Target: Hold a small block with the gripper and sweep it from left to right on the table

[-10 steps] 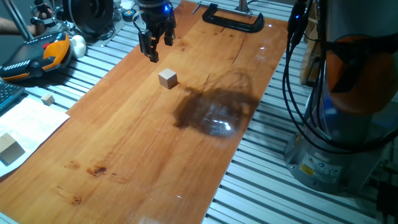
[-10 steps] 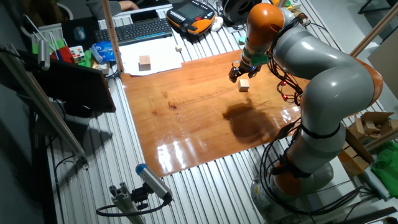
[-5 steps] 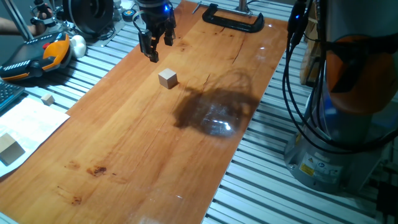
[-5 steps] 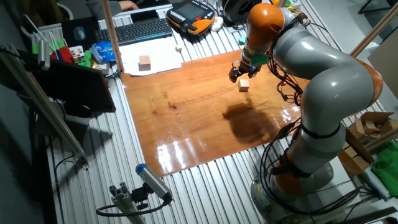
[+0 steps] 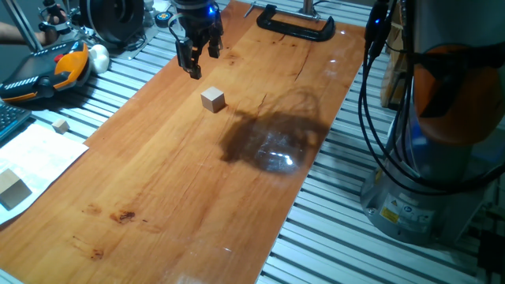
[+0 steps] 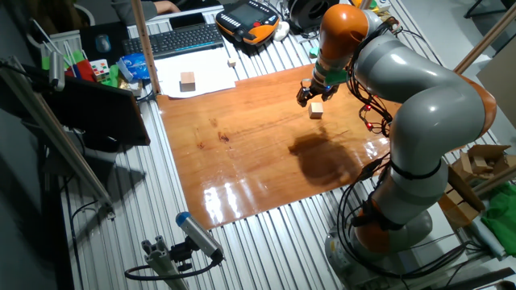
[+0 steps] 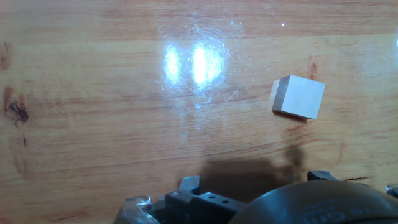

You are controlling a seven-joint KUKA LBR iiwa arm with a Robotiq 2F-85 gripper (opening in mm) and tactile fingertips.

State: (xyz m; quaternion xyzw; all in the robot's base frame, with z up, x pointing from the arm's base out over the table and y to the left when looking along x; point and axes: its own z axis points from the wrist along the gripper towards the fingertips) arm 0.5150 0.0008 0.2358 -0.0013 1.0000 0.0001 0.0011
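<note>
No readable writing or brand on any task item; sticker on the grey robot base [image 5: 402,211] too small to read. Small block [image 5: 212,99]: plain light-tan wooden cube, sharp edges, flat on the table [image 5: 181,181], a glossy reddish-brown board with dark knots and glare patches. Gripper [image 5: 194,63]: black, blue glow on top, above the board just beyond the block, not touching it; fingers apart, nothing between. Black clamp [image 5: 296,24] at the far end. Ribbed aluminium slats [image 5: 347,237] around.
</note>
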